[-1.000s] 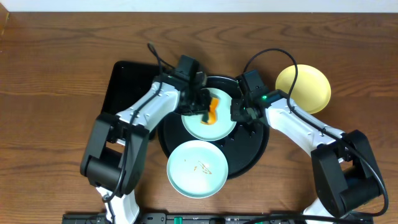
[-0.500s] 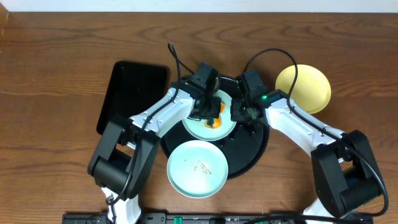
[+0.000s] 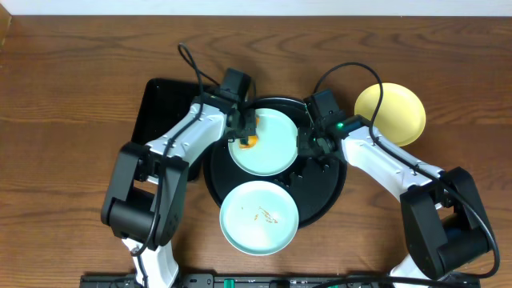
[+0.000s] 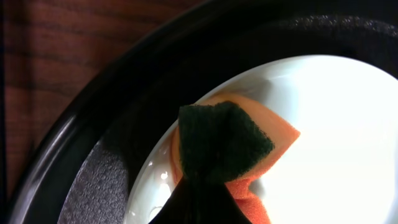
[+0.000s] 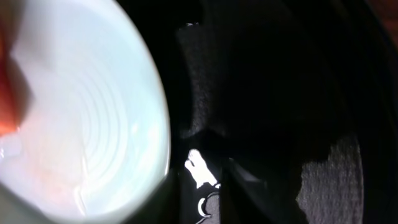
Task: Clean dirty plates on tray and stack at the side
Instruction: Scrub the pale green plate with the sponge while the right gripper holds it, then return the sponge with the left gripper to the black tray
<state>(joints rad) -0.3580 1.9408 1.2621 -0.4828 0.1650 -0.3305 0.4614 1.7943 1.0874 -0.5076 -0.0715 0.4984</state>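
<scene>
A mint-blue plate [image 3: 268, 144] lies on the far half of the round black tray [image 3: 324, 192]. My left gripper [image 3: 243, 134] is shut on an orange and dark green sponge [image 3: 247, 142] and presses it on this plate's left rim; the left wrist view shows the sponge [image 4: 224, 146] on the plate [image 4: 336, 137]. My right gripper [image 3: 307, 144] rests on the tray right beside the plate's right rim [image 5: 81, 106], jaws slightly apart with nothing between them [image 5: 205, 186]. A second mint-blue plate [image 3: 258, 218] with brownish smears overhangs the tray's front edge. A pale yellow plate [image 3: 390, 114] lies on the table at right.
A rectangular black tray [image 3: 164, 112] lies left of the round tray, under my left arm. Cables arch above both wrists. A black strip runs close below the front plate.
My left gripper has dragged the sponge from the plate's middle to its left rim. The plate has slid a little up and left. The right arm has not moved.
</scene>
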